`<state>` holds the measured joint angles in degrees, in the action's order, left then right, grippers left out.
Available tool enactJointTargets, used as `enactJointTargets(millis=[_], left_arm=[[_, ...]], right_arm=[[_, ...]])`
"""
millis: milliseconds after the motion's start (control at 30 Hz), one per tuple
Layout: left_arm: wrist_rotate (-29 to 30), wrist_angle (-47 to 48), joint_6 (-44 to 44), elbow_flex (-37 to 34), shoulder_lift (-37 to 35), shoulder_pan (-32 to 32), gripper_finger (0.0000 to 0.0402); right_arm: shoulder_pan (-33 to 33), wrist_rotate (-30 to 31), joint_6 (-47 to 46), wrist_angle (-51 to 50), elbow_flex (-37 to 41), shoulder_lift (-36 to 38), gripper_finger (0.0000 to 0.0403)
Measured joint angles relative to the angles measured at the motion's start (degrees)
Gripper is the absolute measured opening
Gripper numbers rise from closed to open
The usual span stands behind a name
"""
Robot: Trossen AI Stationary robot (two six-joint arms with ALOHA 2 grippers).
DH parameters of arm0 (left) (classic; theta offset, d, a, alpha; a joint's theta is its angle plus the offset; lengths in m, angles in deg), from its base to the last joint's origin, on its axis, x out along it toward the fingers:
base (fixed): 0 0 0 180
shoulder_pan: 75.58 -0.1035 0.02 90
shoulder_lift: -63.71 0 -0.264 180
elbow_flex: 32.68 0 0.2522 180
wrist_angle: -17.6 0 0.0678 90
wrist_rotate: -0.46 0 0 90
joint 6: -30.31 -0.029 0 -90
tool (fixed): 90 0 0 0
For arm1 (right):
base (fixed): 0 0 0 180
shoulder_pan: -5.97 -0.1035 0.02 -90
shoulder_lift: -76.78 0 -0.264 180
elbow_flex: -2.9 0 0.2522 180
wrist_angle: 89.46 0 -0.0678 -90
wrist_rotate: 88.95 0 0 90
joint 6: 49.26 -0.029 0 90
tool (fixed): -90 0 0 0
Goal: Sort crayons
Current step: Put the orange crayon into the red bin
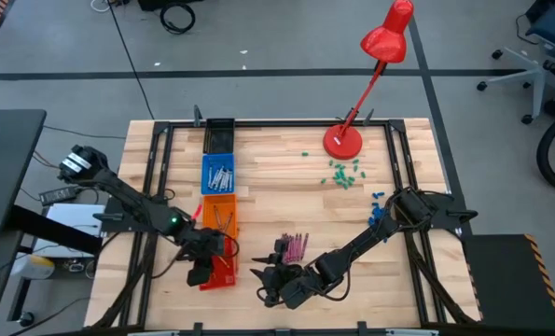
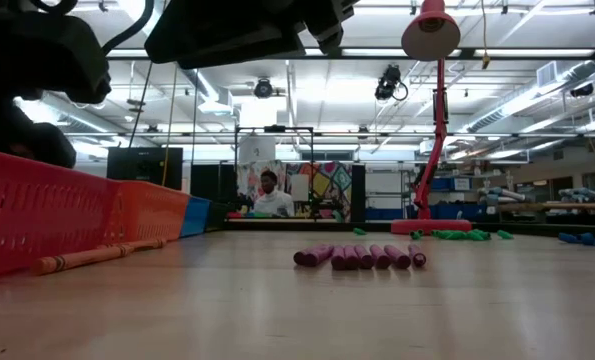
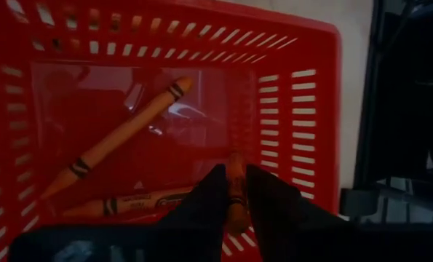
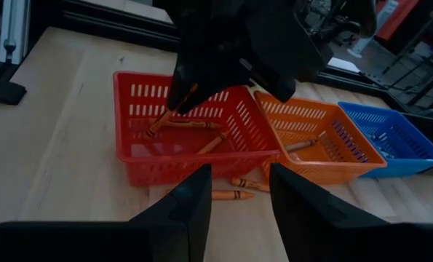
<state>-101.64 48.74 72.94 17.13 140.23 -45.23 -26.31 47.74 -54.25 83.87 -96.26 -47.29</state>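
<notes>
My left gripper (image 1: 209, 254) hovers over the red basket (image 1: 223, 271), shut on an orange crayon (image 3: 236, 178). Two more orange crayons (image 3: 121, 138) lie on the basket's floor. Two orange crayons (image 4: 232, 194) lie on the table beside the basket's wall. One also shows in the low view (image 2: 97, 256). A row of magenta crayons (image 1: 296, 245) lies side by side on the table. Grey crayons (image 1: 220, 175) lie in the blue basket (image 1: 218, 161). My right gripper (image 4: 238, 191) is open and empty, well above the table near the front edge, facing the baskets. My left gripper pinches the orange crayon between its two fingertips, with the crayon's end (image 3: 236, 166) sticking out past them. The fingers point down from above into the red basket. The crayon (image 4: 185, 98) hangs tilted below the fingers, clear of the basket's floor.
An orange basket (image 1: 219, 210) stands between the red and the blue one. A red desk lamp (image 1: 343, 140) stands at the back. Green bits (image 1: 342, 174) and blue bits (image 1: 378, 207) lie on the right part of the table. A person shows far behind the table (image 2: 270, 195).
</notes>
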Motion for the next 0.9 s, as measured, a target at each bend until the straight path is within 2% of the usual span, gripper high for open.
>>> enactJointTargets(millis=[267,433,733,900], left_arm=[[1.55,0.01,0.01,0.00,0.06,-0.02,0.0131],[0.90,0.36,0.02,0.00,-0.24,-0.02,0.0157],[-0.32,-0.06,0.03,0.00,-4.04,-0.02,0.0162],[0.72,-1.39,-1.34,0.00,-6.58,-0.02,0.0162]], right_arm=[[0.01,-0.01,-0.59,-0.10,0.00,0.00,0.0142],[0.11,-0.24,-1.00,-0.63,0.00,0.00,0.0142],[0.38,-1.06,-1.13,-1.21,0.00,0.00,0.0142],[1.93,-7.49,-3.41,-0.92,0.00,-0.31,0.0142]])
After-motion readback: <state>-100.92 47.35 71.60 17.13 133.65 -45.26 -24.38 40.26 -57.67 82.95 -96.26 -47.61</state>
